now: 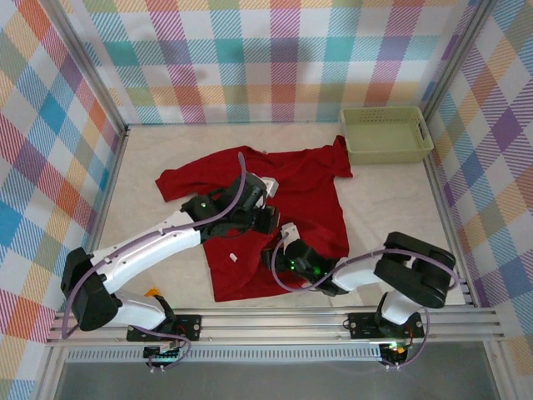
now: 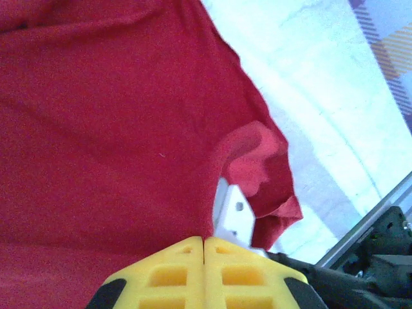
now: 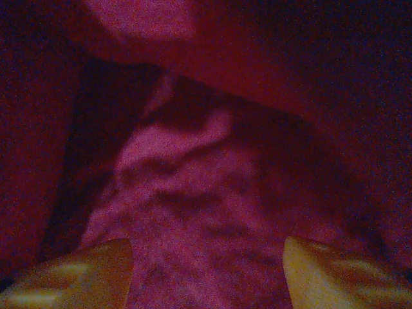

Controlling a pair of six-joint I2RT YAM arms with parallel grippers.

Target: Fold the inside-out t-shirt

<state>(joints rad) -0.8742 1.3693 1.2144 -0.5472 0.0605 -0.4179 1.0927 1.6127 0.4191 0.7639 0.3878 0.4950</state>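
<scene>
**Covered cloth, clipped fingers**

From above, the left arm (image 1: 150, 242) and right arm (image 1: 416, 275) lie across the inside-out t-shirt (image 1: 308, 179), hiding its middle; a white speck (image 1: 234, 258) at its 7 o'clock is too small to name. In the left wrist view the left gripper (image 2: 205, 248) is cut by the 6 o'clock edge, and a dark shape (image 2: 380, 270) at 4 o'clock is cropped. In the right wrist view the right gripper (image 3: 206, 264) is dim, its fingers (image 3: 77, 270) clipped at 7 and 5 o'clock; any grip cannot be told.

pastel plaid walls (image 1: 275, 58) enclose a pale cream tabletop (image 1: 391, 208) on three sides; aluminium posts (image 1: 87, 71) stand at the far corners, a slotted aluminium rail (image 1: 283, 321) along the near edge.
</scene>
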